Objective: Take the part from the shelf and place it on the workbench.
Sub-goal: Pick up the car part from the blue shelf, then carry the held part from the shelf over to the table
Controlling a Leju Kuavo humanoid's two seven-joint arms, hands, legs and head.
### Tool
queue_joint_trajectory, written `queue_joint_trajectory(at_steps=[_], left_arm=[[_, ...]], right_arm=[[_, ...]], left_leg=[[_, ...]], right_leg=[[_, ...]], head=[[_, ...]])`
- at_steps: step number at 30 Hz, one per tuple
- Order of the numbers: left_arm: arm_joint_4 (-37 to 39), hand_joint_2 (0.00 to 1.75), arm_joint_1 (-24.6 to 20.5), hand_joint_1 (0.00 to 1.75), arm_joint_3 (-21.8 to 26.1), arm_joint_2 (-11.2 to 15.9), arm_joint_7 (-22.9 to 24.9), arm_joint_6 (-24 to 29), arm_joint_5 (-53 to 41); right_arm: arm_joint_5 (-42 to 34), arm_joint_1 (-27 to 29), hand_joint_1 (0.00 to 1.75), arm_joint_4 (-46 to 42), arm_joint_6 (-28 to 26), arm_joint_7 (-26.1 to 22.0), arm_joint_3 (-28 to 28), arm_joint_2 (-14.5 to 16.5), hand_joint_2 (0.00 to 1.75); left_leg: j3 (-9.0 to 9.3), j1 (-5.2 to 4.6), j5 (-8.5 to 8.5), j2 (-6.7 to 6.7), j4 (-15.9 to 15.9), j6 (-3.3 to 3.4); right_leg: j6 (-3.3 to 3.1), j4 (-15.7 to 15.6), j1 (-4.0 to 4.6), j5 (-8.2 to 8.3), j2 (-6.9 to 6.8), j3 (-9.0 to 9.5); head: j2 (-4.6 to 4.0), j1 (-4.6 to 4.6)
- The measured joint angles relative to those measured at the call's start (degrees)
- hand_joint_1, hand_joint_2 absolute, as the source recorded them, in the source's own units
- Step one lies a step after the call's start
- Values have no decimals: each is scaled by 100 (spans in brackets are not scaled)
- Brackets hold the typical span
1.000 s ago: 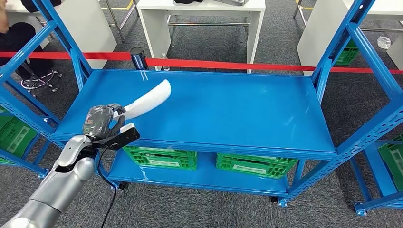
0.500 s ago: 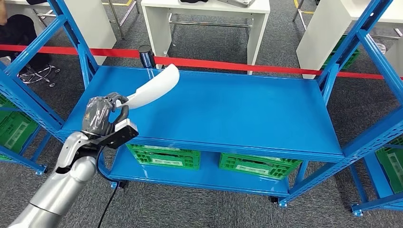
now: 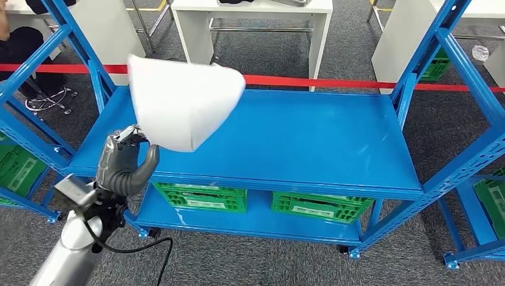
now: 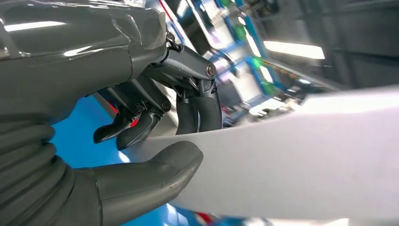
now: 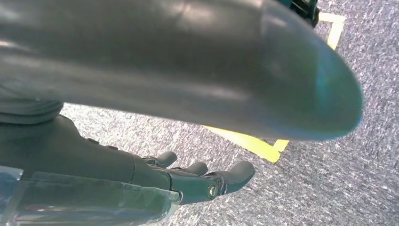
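The part is a broad white curved panel, lifted above the left end of the blue shelf with its wide face turned toward my head camera. My left hand grips its lower edge, in front of the shelf's front left corner. In the left wrist view the thumb presses under the white part and the dark fingers clamp it from the other side. My right hand hangs over grey carpet, its fingers spread and nothing in them.
Two green crates sit on the shelf's lower level. Blue uprights frame both ends. A red barrier tape runs behind, with white tables beyond it. A yellow floor line crosses the carpet.
My left hand has turned and raised the part, so its wide white face now shows instead of its thin edge. The wrist has rolled and the hand has come slightly back toward me.
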Motion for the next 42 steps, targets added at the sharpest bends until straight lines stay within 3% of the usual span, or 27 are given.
queue_joint_trajectory(at_steps=[1,2,4,6,9,11,13,15,16,17,18,19,21,22,26,28,30,32,33,36,37,40,42], left_arm=[[-99,175,38,171,-2,-15,-4,-39,52],[-178,175,69,171,-2,-26,-13,-73,83],[-327,175,96,171,-3,-47,-65,-194,178],[-503,175,96,171,-17,-81,-140,-399,354],[-742,175,98,171,-80,-154,-185,-740,732],[-853,175,93,171,-142,-212,-192,-941,1022],[-913,175,86,171,-217,-278,-203,-1144,1339],[-921,175,93,171,-294,-328,-226,-1317,1558],[-921,175,99,171,-331,-341,-244,-1393,1618],[-921,175,100,171,-369,-347,-269,-1484,1673],[-921,175,96,171,-405,-347,-290,-1575,1731],[-920,175,86,171,-437,-348,-309,-1682,1800],[-917,175,34,171,-504,-348,-331,-1914,1928],[-915,175,-1,171,-546,-348,-338,-2032,1983],[-909,175,-117,171,-744,-349,-346,-2321,2083],[-909,175,-187,171,-844,-353,-344,-2377,2132],[-906,175,-249,171,-956,-358,-336,-2401,2182],[-902,175,-294,171,-1073,-363,-328,-2405,2220],[-901,175,-322,171,-1126,-367,-329,-2405,2231],[-902,175,-449,171,-1269,-388,-353,-2405,2241],[-903,175,-493,171,-1309,-394,-370,-2405,2242],[-903,175,-573,171,-1394,-399,-399,-2402,2241],[-901,175,-609,171,-1437,-410,-408,-2403,2244]], right_arm=[[-6,1,0,0,-1,0,6,0,0],[-12,2,0,0,-4,0,12,0,0],[-29,0,0,-1,-21,0,24,2,0],[-43,-1,0,-15,-64,0,32,15,0],[-50,-2,0,-49,-130,4,53,26,0],[-63,0,0,-88,-168,20,78,29,0],[-102,5,0,-126,-214,51,95,24,0],[-143,20,0,-146,-251,78,99,20,0],[-156,31,0,-156,-270,89,101,20,0],[-168,41,0,-169,-286,98,103,19,0],[-178,44,0,-181,-299,109,105,19,0],[-189,42,0,-191,-307,127,108,16,0],[-225,20,0,-203,-294,195,109,13,0],[-250,8,0,-206,-275,242,109,10,0],[-395,-23,0,-190,-150,403,105,1,0],[-508,-21,0,-147,-96,453,92,-5,0],[-661,2,0,-70,-38,512,64,-12,0],[-863,59,0,32,25,638,8,-32,0],[-980,98,0,84,54,735,-33,-50,0],[-1289,236,0,189,99,1093,-166,-145,0],[-1359,285,0,204,98,1195,-203,-196,0],[-1461,392,0,220,82,1343,-277,-312,0],[-1522,437,0,218,39,1427,-309,-351,0]], left_leg=[[-99,7,-32,0,195,-3],[-92,10,42,0,168,5],[235,2,401,-1,-486,63],[606,-35,630,6,-1204,139],[709,-87,651,17,-1441,194],[776,-66,714,25,-1542,246],[831,-45,780,35,-1632,304],[812,-61,795,32,-1638,332],[804,-67,796,30,-1635,332],[800,-69,796,28,-1631,332],[799,-69,793,26,-1622,327],[798,-66,789,26,-1599,316],[766,-81,765,23,-1516,272],[740,-92,761,21,-1475,245],[659,-81,704,11,-1375,151],[521,-51,386,6,-1000,80],[276,-14,-56,5,-296,24],[200,9,-239,5,97,13],[318,13,-180,4,-16,26],[1062,-29,162,7,-1153,144],[1204,-58,217,11,-1410,184],[1206,-113,326,24,-1556,267],[1168,-95,496,50,-1660,331]], right_leg=[[-1,0,4,-1,1,2],[-1,0,8,-2,4,5],[0,-2,20,-2,14,20],[13,-3,44,-1,19,21],[90,-30,45,18,9,15],[129,21,42,-16,-3,-7],[100,460,43,-244,-12,-207],[72,1193,42,-551,-13,-548],[88,1439,40,-624,-13,-664],[126,1492,38,-617,-14,-686],[180,1308,33,-523,-17,-592],[239,922,24,-366,-21,-395],[265,209,23,-110,-25,-35],[240,32,29,-45,-24,47],[98,0,31,29,-15,19],[25,-12,6,74,-18,-19],[-20,-9,14,123,-22,-88],[-27,-7,29,185,-27,-175],[-21,-7,37,220,-27,-215],[22,-20,52,333,-28,-292],[49,-30,47,370,-32,-301],[155,-87,29,486,-41,-299],[157,-10,34,387,-40,-353]], head=[[0,-1],[0,-1],[0,-1],[0,3],[0,2],[0,7],[0,20],[0,29],[0,29],[0,30],[0,31],[0,31],[0,30],[0,29],[0,28],[0,12],[0,-4],[0,-7],[0,-6],[0,0],[0,-2],[0,-17],[0,-9]])
